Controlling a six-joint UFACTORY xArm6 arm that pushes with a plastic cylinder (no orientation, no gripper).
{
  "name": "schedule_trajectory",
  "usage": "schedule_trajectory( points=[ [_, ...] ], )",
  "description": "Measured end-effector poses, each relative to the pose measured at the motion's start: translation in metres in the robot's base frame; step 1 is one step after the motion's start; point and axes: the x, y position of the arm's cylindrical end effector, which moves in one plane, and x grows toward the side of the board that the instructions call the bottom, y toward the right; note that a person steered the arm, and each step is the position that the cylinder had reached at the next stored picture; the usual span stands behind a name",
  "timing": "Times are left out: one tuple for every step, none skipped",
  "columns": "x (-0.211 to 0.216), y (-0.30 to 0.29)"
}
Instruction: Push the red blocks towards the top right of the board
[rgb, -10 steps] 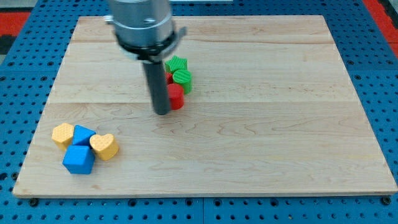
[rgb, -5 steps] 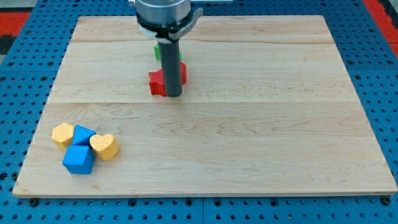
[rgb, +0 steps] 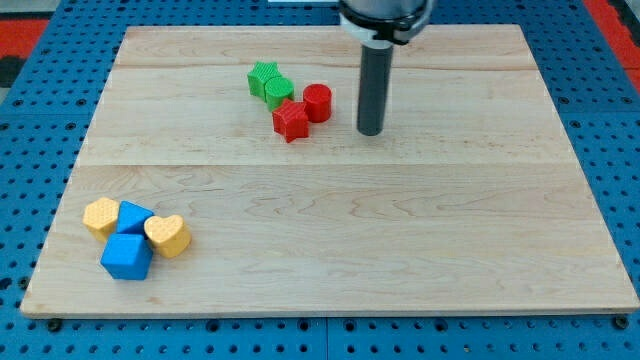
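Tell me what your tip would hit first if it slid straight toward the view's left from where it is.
Probably the red cylinder: my tip sits apart to its right and slightly lower, so it might instead clip the red star just beyond.

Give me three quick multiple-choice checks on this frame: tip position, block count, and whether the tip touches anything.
1. Where is my tip relative to the red cylinder?
A. view's right
B. view's left
C. on top

2. How many blue blocks are there?
A. one
B. two
C. four

3. Is my tip touching a block?
A. pressing the red star
B. touching none
C. pressing a green block

Answers: 1 A, the rod stands right of both reds. 2 B, the two blue blocks sit bottom left beside the yellow ones. 3 B, bare board separates tip and cylinder.
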Motion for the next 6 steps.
schedule_trajectory(
  points=[
    [0.008, -0.037],
    [0.010, -0.089],
    [0.010, -0.089],
    [0.011, -0.089],
    [0.030, -0.104],
    [0.025, -0.142]
  ],
)
